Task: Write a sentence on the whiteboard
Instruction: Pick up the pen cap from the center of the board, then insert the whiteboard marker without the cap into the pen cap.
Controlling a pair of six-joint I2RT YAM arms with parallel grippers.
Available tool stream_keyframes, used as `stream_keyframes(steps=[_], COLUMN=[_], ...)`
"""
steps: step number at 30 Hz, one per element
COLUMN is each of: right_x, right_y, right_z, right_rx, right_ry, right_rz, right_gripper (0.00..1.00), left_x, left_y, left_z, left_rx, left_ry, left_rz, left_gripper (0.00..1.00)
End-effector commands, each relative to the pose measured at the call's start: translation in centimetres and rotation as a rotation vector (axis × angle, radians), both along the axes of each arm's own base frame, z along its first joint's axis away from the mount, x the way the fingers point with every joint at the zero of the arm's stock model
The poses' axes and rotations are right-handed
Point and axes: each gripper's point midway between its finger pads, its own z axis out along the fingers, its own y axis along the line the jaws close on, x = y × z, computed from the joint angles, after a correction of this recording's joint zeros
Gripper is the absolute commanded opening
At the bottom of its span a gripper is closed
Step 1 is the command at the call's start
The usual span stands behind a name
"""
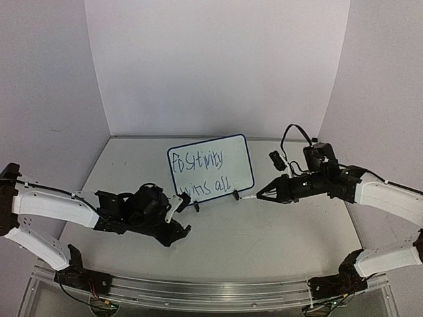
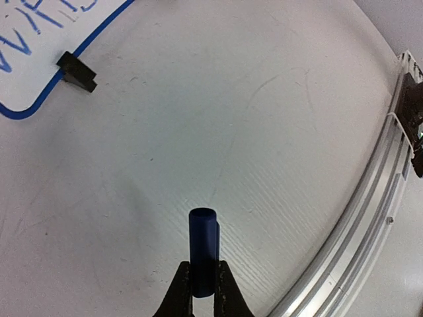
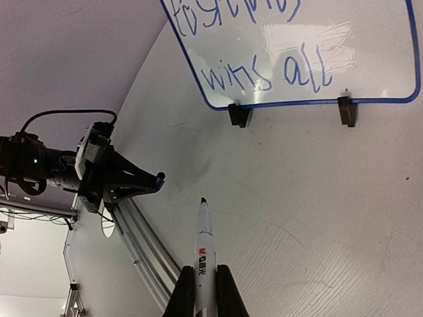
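The whiteboard (image 1: 211, 168) sits on the white table (image 1: 284, 244) near the middle of the top view, turned slightly so its right end is farther from the arms, with its two black clip feet (image 3: 238, 114) on the edge nearest them. The sentence (image 1: 196, 160) fills the left two thirds of the board in two blue lines, "Positivity" above and "wins all" below; the rest is bare apart from faint smears. At about 4 o'clock from the board, the right gripper (image 3: 205, 281) is pinching the white barrel of an uncapped marker (image 3: 205, 251). Its dark tip points to 12 o'clock in the wrist view, toward the board's lower edge but apart from it. At about 7 o'clock from the board, the left gripper (image 2: 203, 281) hangs low over the table, pinching a dark blue cap (image 2: 203, 247) that stands up out of its fingertips. One clip foot and a rounded corner of the frame show at 10 o'clock in that wrist view. A metal rail (image 1: 211, 294) runs along the table's near edge, at 6 o'clock.
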Motion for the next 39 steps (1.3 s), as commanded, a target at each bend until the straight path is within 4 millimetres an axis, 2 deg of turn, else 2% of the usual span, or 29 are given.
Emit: stream_keyframes(steps=[1,6,10,12,21,31,39], right_x=[-3.1,-5.0,-6.6,-7.3,-10.1,-9.9,-8.9], right_y=[1.9,2.7,3.7,4.0,4.4,4.4,4.4], right_z=[2.3,1.7,0.7,0.2,-1.9,-2.4,-1.1], right_rx=[0.105,0.108,0.088,0.083,0.036,0.009,0.003], right_ry=[0.126,0.225,0.27,0.287,0.381,0.369,0.296], right_rz=[0.199,0.286,0.347,0.376,0.463,0.456,0.416], right_gripper=[0.0,0.0,0.0,0.0,0.0,0.0,0.0], left_x=[-2.7,-5.9,-7.5,-7.8,-7.8,-7.9,-8.1], left_y=[-5.1,-9.3,-11.2,-11.6,-11.1,-11.0,-10.9], left_z=[3.7,5.7,5.8,5.6,5.8,5.8,5.7], left_rx=[-0.171,-0.266,-0.299,-0.304,-0.319,-0.322,-0.318], left_ry=[-0.04,-0.064,-0.068,-0.067,-0.079,-0.078,-0.081], left_rz=[-0.132,-0.237,-0.278,-0.283,-0.268,-0.267,-0.265], left_gripper=[0.0,0.0,0.0,0.0,0.0,0.0,0.0])
